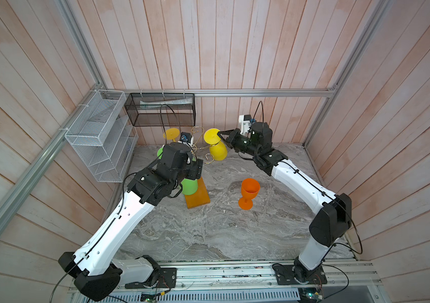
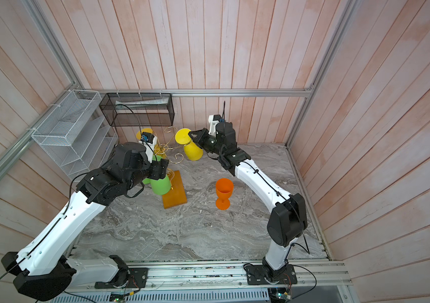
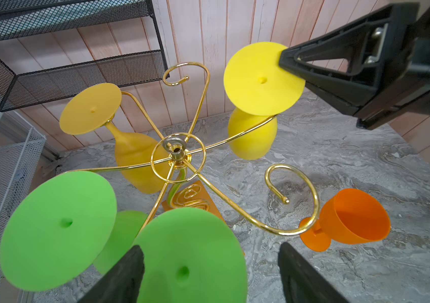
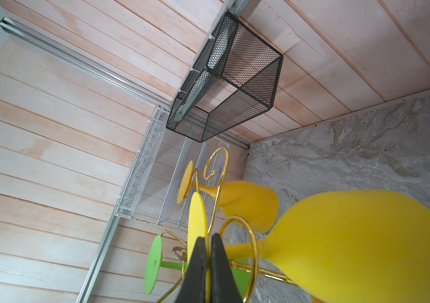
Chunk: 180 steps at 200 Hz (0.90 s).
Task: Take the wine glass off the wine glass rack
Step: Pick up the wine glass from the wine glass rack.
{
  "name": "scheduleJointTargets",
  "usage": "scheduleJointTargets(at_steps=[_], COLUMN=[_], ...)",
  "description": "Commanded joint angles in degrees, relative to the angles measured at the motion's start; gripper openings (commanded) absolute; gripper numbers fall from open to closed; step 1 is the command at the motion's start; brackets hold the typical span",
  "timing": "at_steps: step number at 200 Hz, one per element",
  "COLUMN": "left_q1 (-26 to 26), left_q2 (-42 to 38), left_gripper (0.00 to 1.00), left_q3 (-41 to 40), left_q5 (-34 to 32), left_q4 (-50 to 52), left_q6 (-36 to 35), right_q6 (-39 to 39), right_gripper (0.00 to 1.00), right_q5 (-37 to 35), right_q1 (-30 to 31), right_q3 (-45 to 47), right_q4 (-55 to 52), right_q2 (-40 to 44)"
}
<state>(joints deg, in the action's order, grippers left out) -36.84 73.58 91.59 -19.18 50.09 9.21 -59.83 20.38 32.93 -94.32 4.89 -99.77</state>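
Four glasses hang bowl-down from the wine glass rack (image 3: 177, 150), and its amber wooden base sits on the bench (image 1: 208, 230) toward the rear left corner. The one I am after is the yellow wine glass (image 3: 261, 78). It hangs on the rack arm closest to my right arm, with its stem threaded through a gold scroll and its foot disc lifted a little above the wire, so it is not yet off the rack.

My right end effector (image 4: 207, 251) is clenched on the rim of that foot disc, with its fingers pinched flat against either face. In both top views it reaches in from the right at the height of the disc.

My left end effector (image 3: 208, 275) is released, fingers spread wide, and hovers over the near side of the rack. From its wrist camera the foot of the nearer green glass (image 3: 190, 257) lies between the fingers, though I cannot tell whether they touch it. A second green glass (image 3: 59, 225) hangs just beside it, and an amber glass (image 3: 90, 109) hangs on the far side, toward the black mesh basket (image 1: 161, 110) on the back wall.

An orange glass (image 1: 249, 191) stands upright on the bench, well apart from the rack base.
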Motion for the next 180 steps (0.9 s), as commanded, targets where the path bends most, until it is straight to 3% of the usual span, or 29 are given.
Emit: scheduleJointTargets(at_steps=[1,106,180], left_q1=[0.28,0.29,0.28], left_q2=[-0.94,-0.72,-0.83], left_gripper=[0.82,0.82,0.83], left_q3=[-0.89,-1.15,-1.33], left_q5=[-0.16,0.28,0.38], left_q4=[-1.28,-1.73,-1.66], left_q6=[-0.25,-0.11,0.02], right_q6=[0.42,0.24,0.22], right_gripper=[0.0,0.0,0.0], right_q5=[-0.85,-0.8,-0.36], right_q1=[0.3,1.51,3.19], right_q3=[1.16,4.48,-0.52], right_q4=[1.73,1.92,1.77], right_q2=[2.44,4.4,0.55])
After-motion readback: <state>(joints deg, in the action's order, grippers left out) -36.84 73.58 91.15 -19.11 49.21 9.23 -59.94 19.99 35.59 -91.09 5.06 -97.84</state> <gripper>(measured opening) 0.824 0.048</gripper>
